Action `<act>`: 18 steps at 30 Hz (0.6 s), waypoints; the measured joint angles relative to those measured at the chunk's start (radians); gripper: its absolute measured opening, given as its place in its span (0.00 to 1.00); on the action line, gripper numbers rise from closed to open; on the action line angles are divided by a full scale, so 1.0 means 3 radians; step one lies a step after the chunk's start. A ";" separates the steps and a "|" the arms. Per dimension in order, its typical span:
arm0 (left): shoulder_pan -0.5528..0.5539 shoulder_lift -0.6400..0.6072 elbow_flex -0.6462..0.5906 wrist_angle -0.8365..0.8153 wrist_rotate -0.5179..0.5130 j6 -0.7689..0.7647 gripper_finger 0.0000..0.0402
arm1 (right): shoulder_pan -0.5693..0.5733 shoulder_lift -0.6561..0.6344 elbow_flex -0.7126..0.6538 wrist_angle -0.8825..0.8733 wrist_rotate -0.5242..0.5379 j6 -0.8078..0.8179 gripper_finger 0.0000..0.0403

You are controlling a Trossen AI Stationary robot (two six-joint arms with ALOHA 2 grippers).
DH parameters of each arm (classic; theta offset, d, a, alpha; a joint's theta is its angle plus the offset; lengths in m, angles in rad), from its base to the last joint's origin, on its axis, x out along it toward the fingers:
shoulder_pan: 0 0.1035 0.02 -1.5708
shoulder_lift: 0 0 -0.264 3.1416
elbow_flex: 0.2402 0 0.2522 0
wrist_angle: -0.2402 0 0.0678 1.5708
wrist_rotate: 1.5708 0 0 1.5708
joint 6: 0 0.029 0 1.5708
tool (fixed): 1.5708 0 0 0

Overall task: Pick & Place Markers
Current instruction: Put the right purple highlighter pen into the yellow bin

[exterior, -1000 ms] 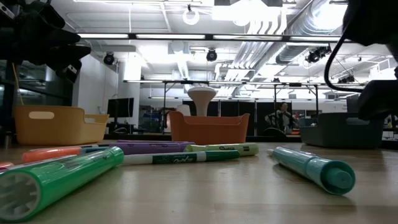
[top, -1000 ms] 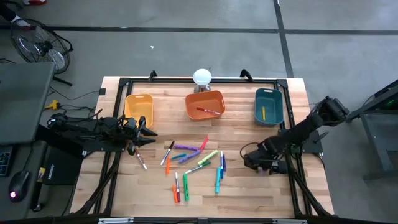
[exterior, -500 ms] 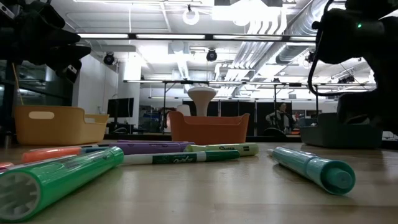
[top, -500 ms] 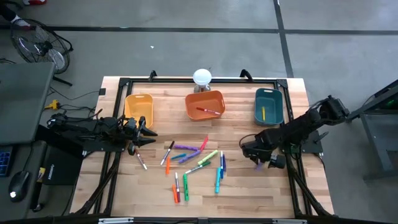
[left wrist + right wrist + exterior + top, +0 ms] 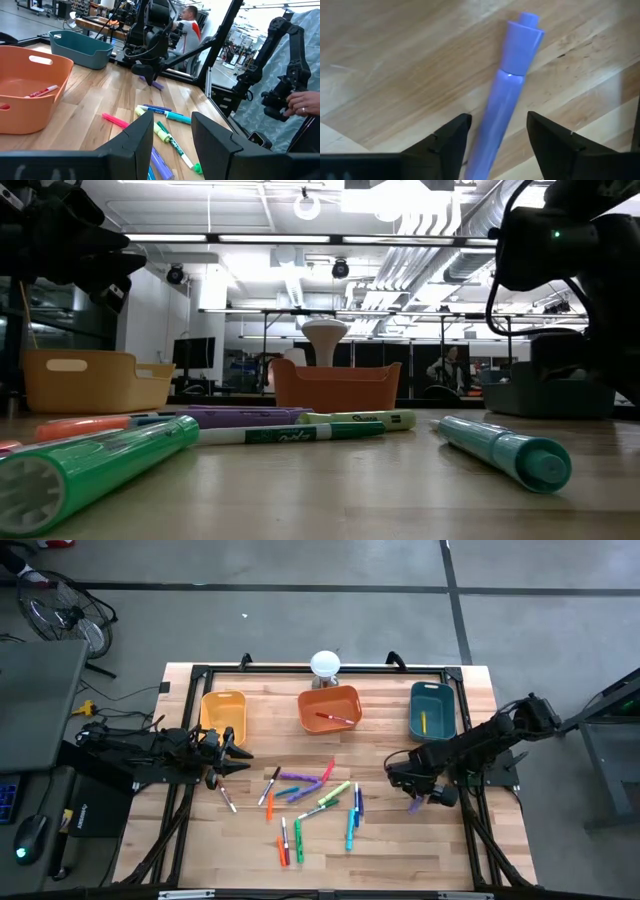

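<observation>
Right gripper point(image 5: 418, 802): low over the table point(image 5: 400, 850) at right of centre in the high view, just below the teal bin point(image 5: 432, 710); its fingers point(image 5: 451, 137) stand apart on either side of a purple marker point(image 5: 507, 95). Whether they press on it I cannot tell; the marker's far end lies against the wood.
Purple marker: in the high view a small purple tip at the gripper's lower edge; in the left wrist view it slants under the far arm, down to the table.
Left gripper point(image 5: 240, 754): at centre left of the high view, beside the yellow bin point(image 5: 222, 712), above the table; fingers point(image 5: 137, 137) part open, nothing between them.
Markers point(image 5: 310, 802): a loose scatter in many colours at centre of the high view, between the two arms; one lies apart at lower left of the scatter, near the left gripper.
Orange bin point(image 5: 329, 710): top centre of the high view, a red marker point(image 5: 337, 719) inside.
Teal bin: upper right, a yellow marker point(image 5: 423, 722) inside.
Yellow bin: upper left; empty.
Low view: green marker point(image 5: 100, 465) nearest at lower left, teal marker point(image 5: 505, 452) at right, bins behind.
Person point(image 5: 189, 20): in the left wrist view, beyond the table at top centre; a hand point(image 5: 302, 104) at the right edge.
</observation>
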State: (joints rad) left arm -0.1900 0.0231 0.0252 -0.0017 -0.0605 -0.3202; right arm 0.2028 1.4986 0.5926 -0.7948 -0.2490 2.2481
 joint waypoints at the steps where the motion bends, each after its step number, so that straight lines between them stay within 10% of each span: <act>1: 0.0001 -0.0001 0.0001 0.0000 0.0000 0.0000 0.33 | 0.0000 0.0006 0.0000 0.0012 0.0005 0.0001 0.46; 18: 0.0001 -0.0001 0.0001 0.0000 0.0000 0.0000 0.33 | 0.0113 0.0012 0.0000 0.0145 0.0171 0.0043 0.29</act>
State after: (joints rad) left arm -0.1898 0.0228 0.0254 -0.0017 -0.0605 -0.3202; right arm 0.2367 1.5021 0.5926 -0.7512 -0.1977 2.2611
